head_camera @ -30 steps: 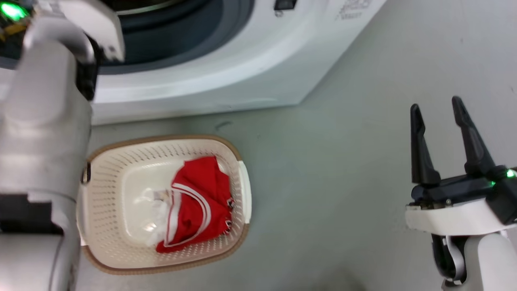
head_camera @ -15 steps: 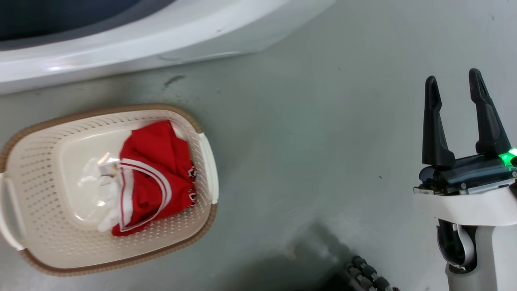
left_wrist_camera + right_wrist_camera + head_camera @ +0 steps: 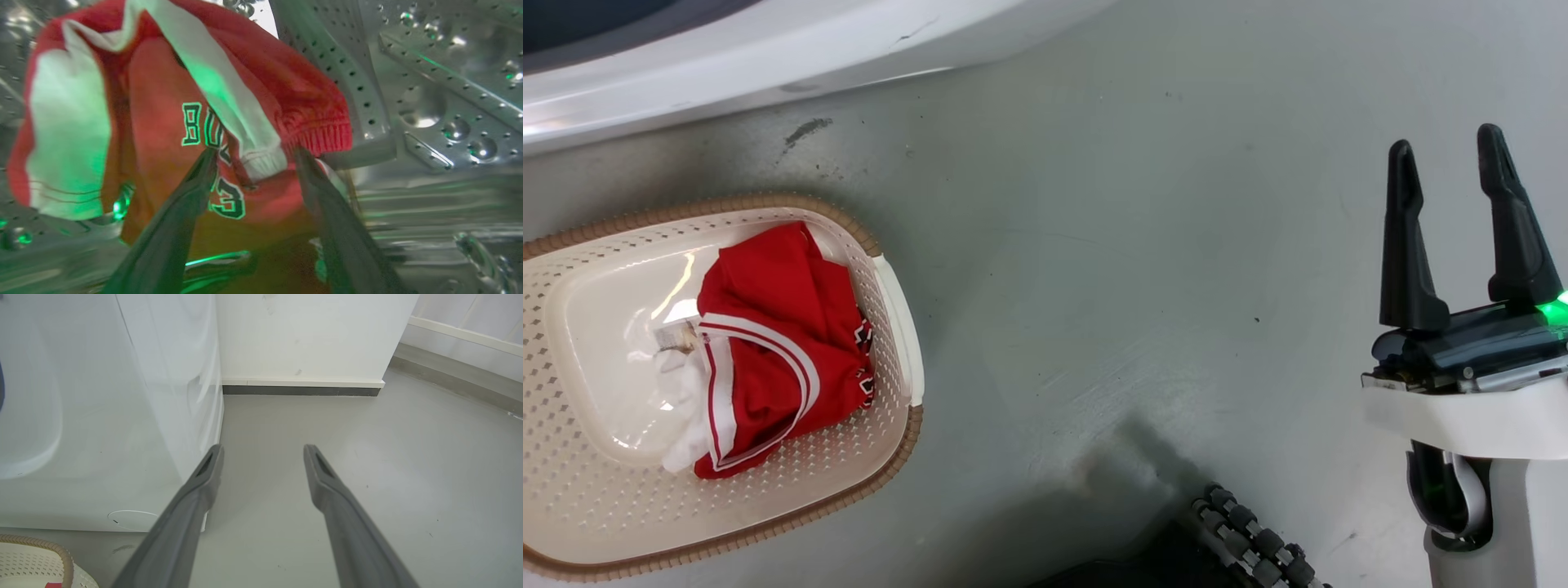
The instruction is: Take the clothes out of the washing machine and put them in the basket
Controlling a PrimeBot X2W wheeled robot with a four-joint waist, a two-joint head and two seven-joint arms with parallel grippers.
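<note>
Here, inside the washing machine (image 3: 408, 81), red clothes (image 3: 163, 122) lie just ahead of the left gripper (image 3: 255, 159), its jaws apart, tips at the fabric; the right gripper (image 3: 1445, 140), likewise spread, hangs outside it

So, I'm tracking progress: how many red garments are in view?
2. One garment lies in the basket; another garment is in the drum. More may be hidden underneath.

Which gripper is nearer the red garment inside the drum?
Left. The left gripper is at the garment inside the drum; the right gripper is outside, over the floor.
</note>
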